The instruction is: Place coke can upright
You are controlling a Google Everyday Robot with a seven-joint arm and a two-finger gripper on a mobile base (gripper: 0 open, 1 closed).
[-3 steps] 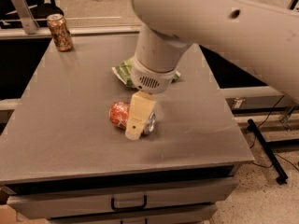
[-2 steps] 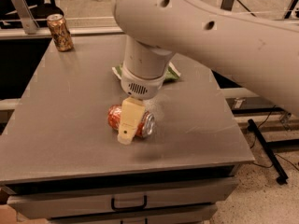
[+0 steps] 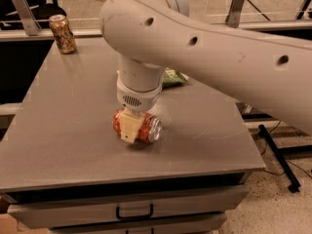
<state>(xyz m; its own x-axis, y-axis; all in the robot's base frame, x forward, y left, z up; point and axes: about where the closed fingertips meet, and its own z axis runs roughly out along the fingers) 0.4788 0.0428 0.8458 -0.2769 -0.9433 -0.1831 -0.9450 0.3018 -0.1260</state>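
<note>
— Red-orange, silver-topped: how is the coke can [image 3: 145, 126] seen?
— It is laid on its side near the middle of the grey table [image 3: 68, 126], top turned rightward.
— And around it?
— A brown-gold can [image 3: 63, 34] is stood upright at the far left corner; a green chip bag [image 3: 173, 77] is glimpsed behind the arm.
— The gripper [image 3: 130, 130]?
— It is lowered onto the coke can; how far it is open cannot be told.

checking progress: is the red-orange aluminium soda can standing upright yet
No, the red-orange can lies on its side on the grey table, with the gripper down over it.
</note>
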